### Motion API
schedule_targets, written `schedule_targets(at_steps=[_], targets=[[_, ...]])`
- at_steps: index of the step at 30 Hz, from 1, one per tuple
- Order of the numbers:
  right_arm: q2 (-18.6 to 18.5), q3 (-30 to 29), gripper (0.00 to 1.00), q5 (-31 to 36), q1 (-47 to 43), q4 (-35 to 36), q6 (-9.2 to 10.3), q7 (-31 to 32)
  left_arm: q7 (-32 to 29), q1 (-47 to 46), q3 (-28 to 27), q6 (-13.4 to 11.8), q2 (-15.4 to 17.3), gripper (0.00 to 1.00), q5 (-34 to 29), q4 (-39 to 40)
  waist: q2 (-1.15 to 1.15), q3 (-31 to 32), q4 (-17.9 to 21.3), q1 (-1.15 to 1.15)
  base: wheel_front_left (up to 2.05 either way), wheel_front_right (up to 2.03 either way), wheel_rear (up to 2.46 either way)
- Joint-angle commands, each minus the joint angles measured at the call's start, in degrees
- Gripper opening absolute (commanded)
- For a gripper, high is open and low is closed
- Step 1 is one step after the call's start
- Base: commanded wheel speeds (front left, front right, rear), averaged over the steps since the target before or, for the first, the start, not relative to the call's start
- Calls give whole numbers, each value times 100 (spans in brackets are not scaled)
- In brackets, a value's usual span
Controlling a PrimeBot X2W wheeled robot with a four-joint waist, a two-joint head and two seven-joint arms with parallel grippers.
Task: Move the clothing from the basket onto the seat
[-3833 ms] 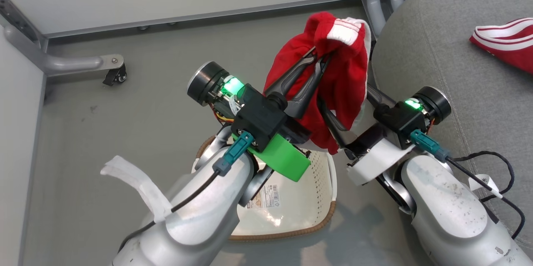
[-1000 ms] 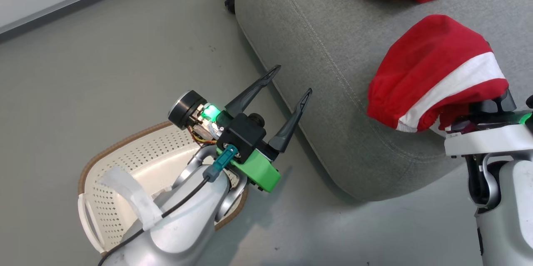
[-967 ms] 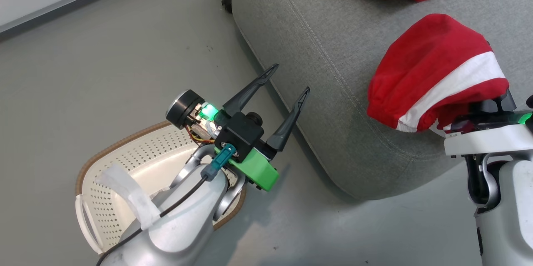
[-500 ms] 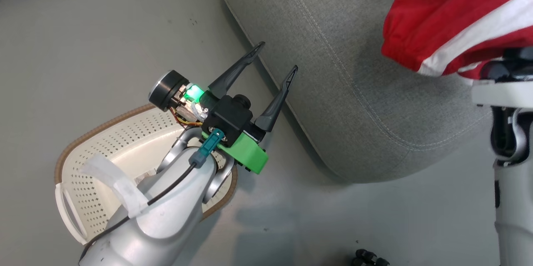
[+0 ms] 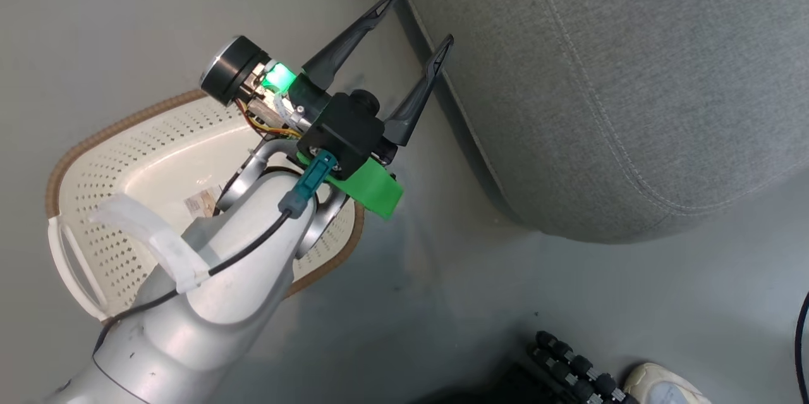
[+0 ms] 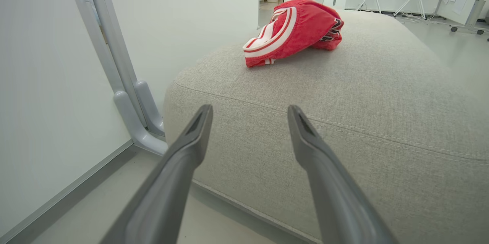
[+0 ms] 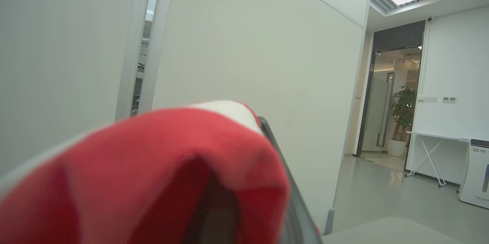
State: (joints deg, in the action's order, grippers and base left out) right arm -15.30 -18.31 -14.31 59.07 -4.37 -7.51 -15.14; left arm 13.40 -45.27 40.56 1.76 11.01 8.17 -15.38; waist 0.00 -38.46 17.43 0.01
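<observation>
Carrying: the right gripper (image 7: 248, 125) is closed narrow on the red shorts (image 7: 153, 175). The cloth hangs over its tips, and one dark finger (image 7: 280, 160) shows at the cloth's right side.
Axis of the cloth: the shorts are bunched, so I cannot tell a long axis; a white stripe (image 7: 225, 108) runs across the top of the bundle.
Key relation: a corner of the seat (image 7: 386, 232) shows at the bottom edge of the right wrist view, below the jaws and to their right. I judge the shorts must go down that way before the jaws let go.
Nearer arm: the right one, because it has the cloth.
Other arm: the left gripper (image 5: 420, 17) has its jaws wide with nothing between them. Its tips are just beside the seat's side edge, above the floor (image 5: 126, 31).
Container: the basket (image 5: 114, 132) stands on the floor under the left arm. No clothing is in the part that shows; a paper label (image 5: 201, 202) lies on its bottom.
On the seat: the jersey (image 6: 294, 26) lies crumpled near the far edge of the top, well apart from the left jaws.
Bystander: a pale shoe (image 5: 663, 385) is on the floor.
</observation>
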Motion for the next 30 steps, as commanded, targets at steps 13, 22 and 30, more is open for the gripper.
schedule_targets(at_steps=[13,22,30], targets=[[-345,-119,0,176,1034,-1745,4,0,19,-438,60,-85,-35,100,-103,153,0,-1034,-467,-1,0,0,0],[-335,-163,0,-3,315,-2427,4,0,86,-432,80,-108,-36,100,-21,49,0,-1012,-546,-1,0,0,0],[-195,-139,29,-31,-91,-2579,5,-1,133,-401,77,-143,-27,100,37,-18,0,-861,-577,-1,0,0,0]])
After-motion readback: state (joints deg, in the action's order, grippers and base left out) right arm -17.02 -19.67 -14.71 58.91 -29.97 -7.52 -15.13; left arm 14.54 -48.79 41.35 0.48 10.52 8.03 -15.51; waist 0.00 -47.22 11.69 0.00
